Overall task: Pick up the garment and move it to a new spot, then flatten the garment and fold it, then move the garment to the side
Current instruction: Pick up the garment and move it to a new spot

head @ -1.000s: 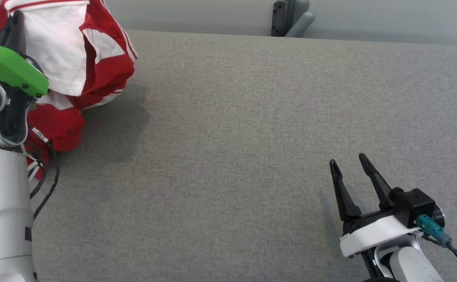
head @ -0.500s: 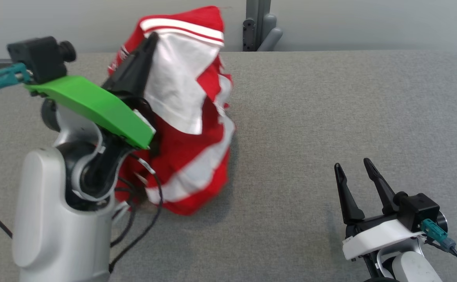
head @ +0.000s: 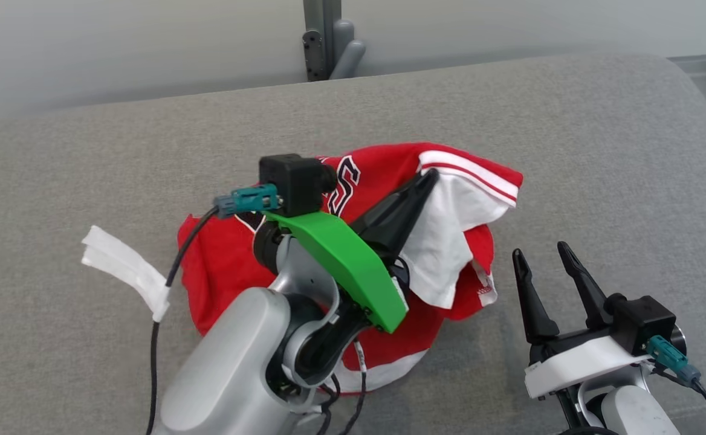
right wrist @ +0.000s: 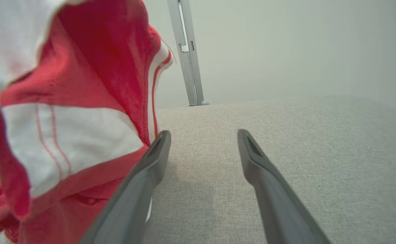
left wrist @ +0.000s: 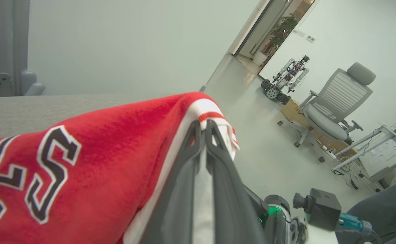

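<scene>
**Left end effector** (head: 429,177): the two dark fingers are pressed together, pinching the white, red-striped hem of the garment (head: 226,266). The left wrist view confirms this. There the left end effector (left wrist: 201,124) has its tips meeting on the striped hem. Red cloth with black, white-edged lettering drapes away to the left of the fingers (left wrist: 181,189) across the lower left of that frame (left wrist: 99,135).

**Garment position:** in the head view it lies bunched at the centre of the frame on the grey surface (head: 570,151). Its pinched end is lifted toward the upper right of the heap. White lining hangs below the tips, and the rest rests on the surface beneath the green wrist bracket (head: 341,266).

**Right end effector** (head: 539,251): it sits at the lower right of the head view with its fingers spread apart, just beside the garment's right edge. In the right wrist view the right end effector (right wrist: 203,134) shows bare surface (right wrist: 303,135) between its fingers. The garment (right wrist: 82,84) hangs at the left of that frame. Whether the left-hand finger touches the cloth cannot be told.

**Surroundings:** a white strip (head: 126,272) lies at the garment's left edge in the head view. A grey post (head: 323,39) stands at the top centre, behind the surface.
</scene>
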Controlling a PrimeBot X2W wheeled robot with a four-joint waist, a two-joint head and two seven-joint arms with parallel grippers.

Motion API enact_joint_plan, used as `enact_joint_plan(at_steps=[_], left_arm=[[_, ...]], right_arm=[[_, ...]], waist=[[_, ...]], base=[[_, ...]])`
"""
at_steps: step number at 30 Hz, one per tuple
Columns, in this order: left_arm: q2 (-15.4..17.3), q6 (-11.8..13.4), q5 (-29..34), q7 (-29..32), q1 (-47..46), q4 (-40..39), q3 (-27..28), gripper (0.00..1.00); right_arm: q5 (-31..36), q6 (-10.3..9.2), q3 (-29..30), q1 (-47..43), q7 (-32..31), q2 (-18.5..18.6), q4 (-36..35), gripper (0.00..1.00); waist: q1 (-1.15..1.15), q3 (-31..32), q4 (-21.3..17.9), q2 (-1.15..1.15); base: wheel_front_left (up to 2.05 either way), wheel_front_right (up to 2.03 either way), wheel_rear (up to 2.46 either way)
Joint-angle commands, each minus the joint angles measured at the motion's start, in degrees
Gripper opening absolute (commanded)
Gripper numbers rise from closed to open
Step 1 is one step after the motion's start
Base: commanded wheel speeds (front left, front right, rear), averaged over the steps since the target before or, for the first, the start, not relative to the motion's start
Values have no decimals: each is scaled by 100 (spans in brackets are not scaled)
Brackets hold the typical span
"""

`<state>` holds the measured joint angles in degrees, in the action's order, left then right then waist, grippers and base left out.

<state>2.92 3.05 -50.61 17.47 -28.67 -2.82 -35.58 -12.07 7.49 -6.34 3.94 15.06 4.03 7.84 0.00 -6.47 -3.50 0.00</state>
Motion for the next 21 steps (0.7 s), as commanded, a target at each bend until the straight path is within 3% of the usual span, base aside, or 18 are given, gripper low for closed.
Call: enact_joint_plan(at_steps=[1, 7, 16, 17, 18, 19, 21], left_arm=[[-1, 25, -137, -95, -102, 61, -99, 0], [12, 112, -38, -509, -298, 1035, -635, 0], [9, -68, 0, -1023, -335, 2534, -957, 0], [8, -89, -33, -1120, -387, 2718, -1004, 9], [7, -99, -59, -1170, -408, 2774, -1029, 46], [8, -93, -88, -1211, -422, 2802, -1054, 100], [7, -64, -76, -1271, -443, 2814, -1144, 100]], right_arm=[[-37, 0, 14, 58, 18, -11, -6, 100], [-48, 0, 91, -21, 18, -41, -8, 100], [-40, 0, 131, -83, 18, -64, -23, 100], [-20, 0, 148, -88, 18, -65, -29, 100], [-6, 0, 158, -90, 18, -66, -37, 100], [4, 0, 169, -93, 18, -67, -44, 100], [27, 0, 184, -102, 18, -65, -47, 100]], waist=[[0, -134, -280, 0], [0, -219, -523, 0], [0, -232, -611, 0], [0, -225, -594, 0], [0, -226, -581, 0], [0, -223, -565, 0], [0, -205, -535, 0]], base=[[0, 0, 0], [0, 0, 0], [0, 0, 0], [0, 0, 0], [0, 0, 0], [0, 0, 0], [0, 0, 0]])
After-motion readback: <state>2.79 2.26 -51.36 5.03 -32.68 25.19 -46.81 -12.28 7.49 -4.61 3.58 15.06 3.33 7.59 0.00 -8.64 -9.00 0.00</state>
